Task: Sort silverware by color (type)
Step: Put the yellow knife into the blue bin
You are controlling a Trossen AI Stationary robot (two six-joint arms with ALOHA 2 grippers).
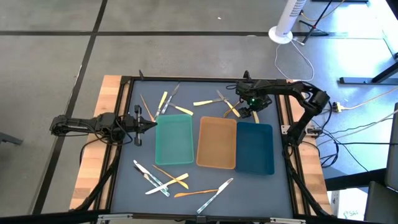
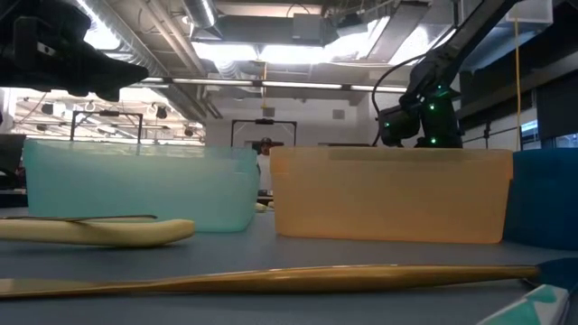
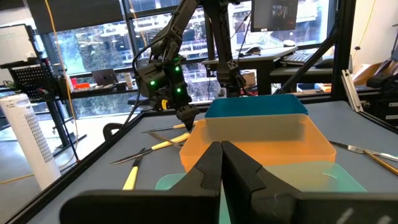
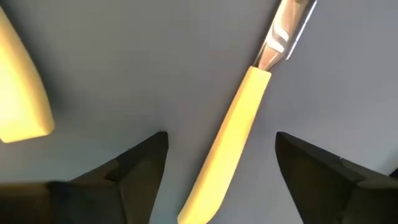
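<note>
1. Silverware lies in three loose groups on the mat: one behind the trays near my right gripper [image 1: 252, 112], one at the back left behind the teal tray [image 1: 173, 139], and one in front of the trays. None of it shows inside a tray in the overhead view, so I judge the sorting barely begun.
2. My right gripper hangs low over a yellow-handled utensil [image 4: 229, 138], just behind the tan tray [image 1: 216, 142] and the blue tray [image 1: 255, 147]. Its fingers [image 4: 134, 167] stand wide apart, one on each side of the handle, and neither touches it yet.
3. To do this pick well, I want the handle centred in the gap. It runs at a slant between the fingers, so I would turn the wrist until the fingers close square across it.
4. I would go down until the tips nearly meet the mat, then close on the yellow part, not on the silver neck [image 4: 280, 38], which looks thin and slippery.
5. Another pale yellow piece [image 4: 18, 87] lies close by; I must keep the near finger clear of it.
6. My left gripper [image 1: 151, 124] waits beside the teal tray, fingers pressed together, holding nothing.
</note>
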